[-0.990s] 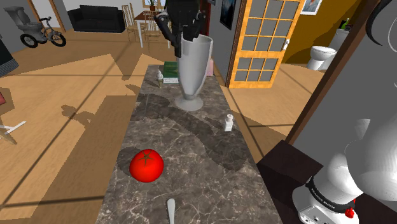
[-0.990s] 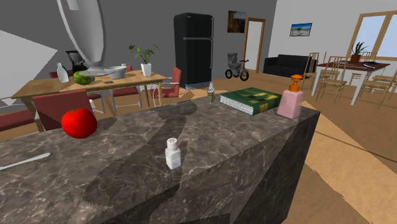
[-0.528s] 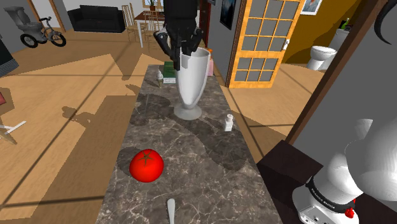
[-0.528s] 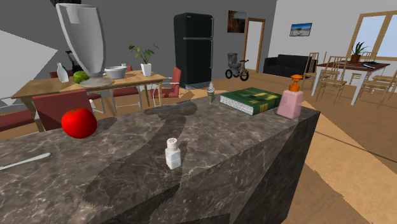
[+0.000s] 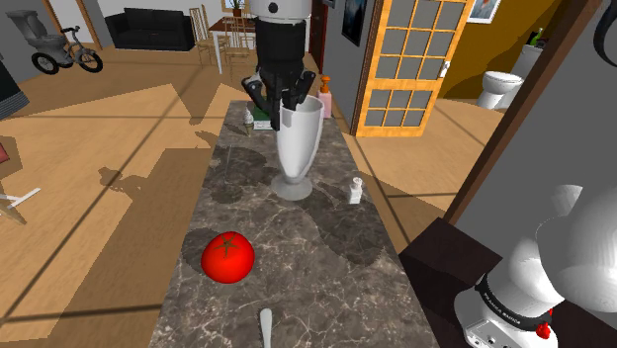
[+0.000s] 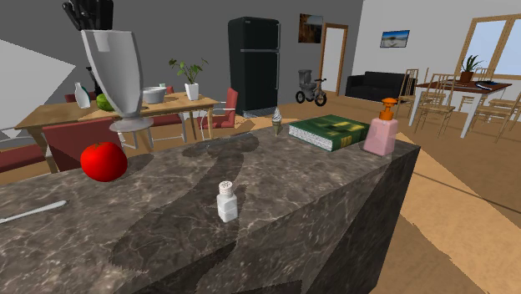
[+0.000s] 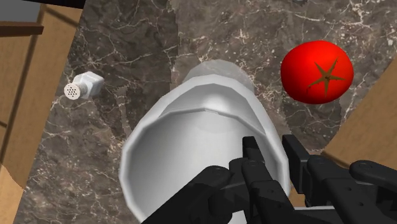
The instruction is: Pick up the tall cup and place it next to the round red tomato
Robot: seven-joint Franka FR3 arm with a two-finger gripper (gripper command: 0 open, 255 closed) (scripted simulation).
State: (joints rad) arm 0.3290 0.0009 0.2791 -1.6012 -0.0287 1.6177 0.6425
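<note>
Countertop (image 5: 297,272) of dark veined stone, recorded from 3 cameras, with the black gripper (image 5: 285,96) clamped on the rim of the tall cup (image 5: 297,148). The tall cup, a pale grey footed vessel, is held upright. In the wrist view 1 of the fingers (image 7: 254,167) is set inside the mouth and the other outside, so that the wall of the vessel is pinched between them. In the second exterior view the foot of the tall cup (image 6: 117,71) is seen above the far edge of the countertop and not resting on it. In that view it appears above the tomato (image 6: 103,160) and slightly toward the view's right. In the shoulder view the tomato (image 5: 227,257), round and red with a dark green calyx, is shown on the stone nearer the camera. It lies toward that view's lower left of the cup and apart from it. A small white shaker (image 5: 355,190) is shown standing near the cup's foot, toward the shoulder view's right. A pale utensil (image 5: 265,328) is seen at the near end of the countertop. At the far end a green book (image 6: 330,131) and a pink dispenser bottle (image 6: 382,134) with an orange pump are placed side by side. A black refrigerator (image 6: 253,67) is shown beyond the counter.
</note>
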